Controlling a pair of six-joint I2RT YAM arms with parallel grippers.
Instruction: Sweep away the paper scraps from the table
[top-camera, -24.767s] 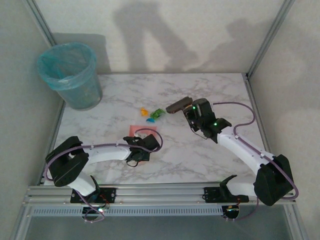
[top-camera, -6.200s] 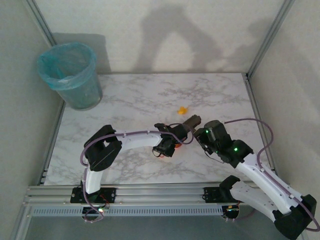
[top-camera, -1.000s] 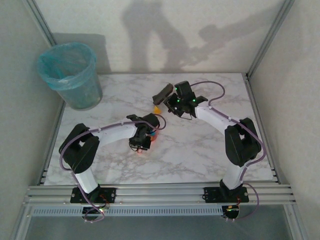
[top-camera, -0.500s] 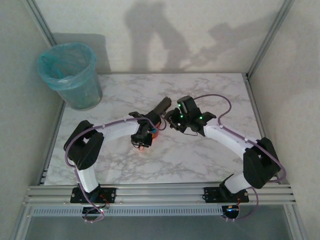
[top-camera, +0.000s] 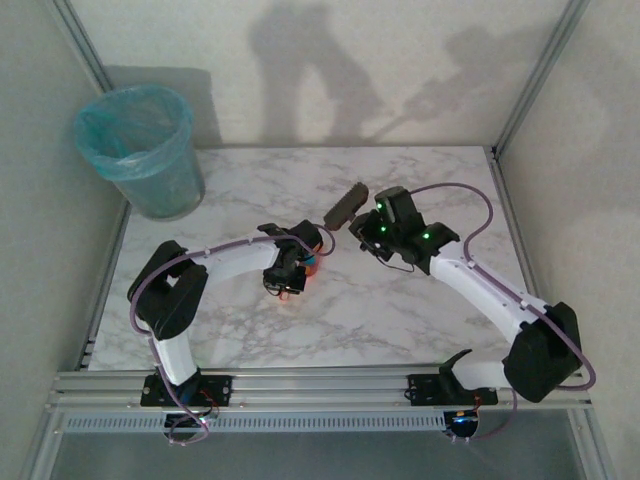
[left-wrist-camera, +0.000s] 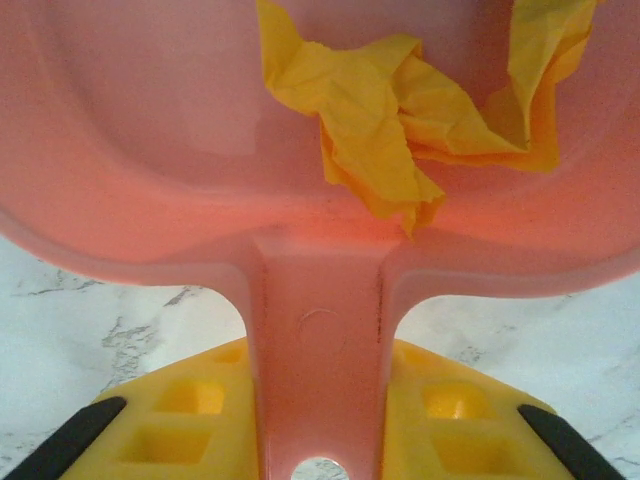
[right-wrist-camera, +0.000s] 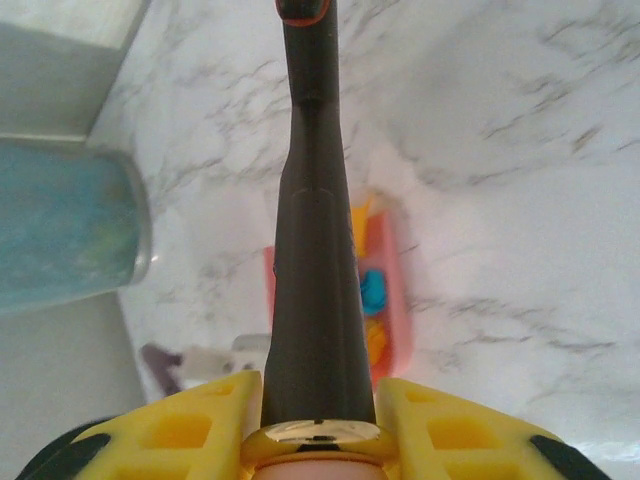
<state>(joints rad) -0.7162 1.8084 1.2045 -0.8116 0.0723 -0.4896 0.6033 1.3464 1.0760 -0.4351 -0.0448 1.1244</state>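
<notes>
My left gripper (top-camera: 290, 268) is shut on the handle (left-wrist-camera: 318, 350) of a pink dustpan (top-camera: 308, 262) that rests on the marble table (top-camera: 400, 310). Crumpled yellow paper scraps (left-wrist-camera: 380, 130) lie in the pan. In the right wrist view a blue scrap (right-wrist-camera: 373, 290) and an orange one (right-wrist-camera: 377, 340) also sit in the dustpan (right-wrist-camera: 395, 300). My right gripper (top-camera: 375, 228) is shut on a dark brush (top-camera: 345, 205), which points left and away, just beyond the pan. In the right wrist view the brush (right-wrist-camera: 315, 250) runs straight out from the gripper (right-wrist-camera: 318, 425) over the pan.
A teal-lined waste bin (top-camera: 140, 150) stands at the table's far left corner, and it shows as a blue blur (right-wrist-camera: 60, 230) in the right wrist view. Aluminium rails (top-camera: 300, 385) edge the near side. Walls close in the back and sides.
The brush swept from the far middle toward the dustpan, then pulled back to the right. The orange scrap that lay on the table by the pan is gone from there.
</notes>
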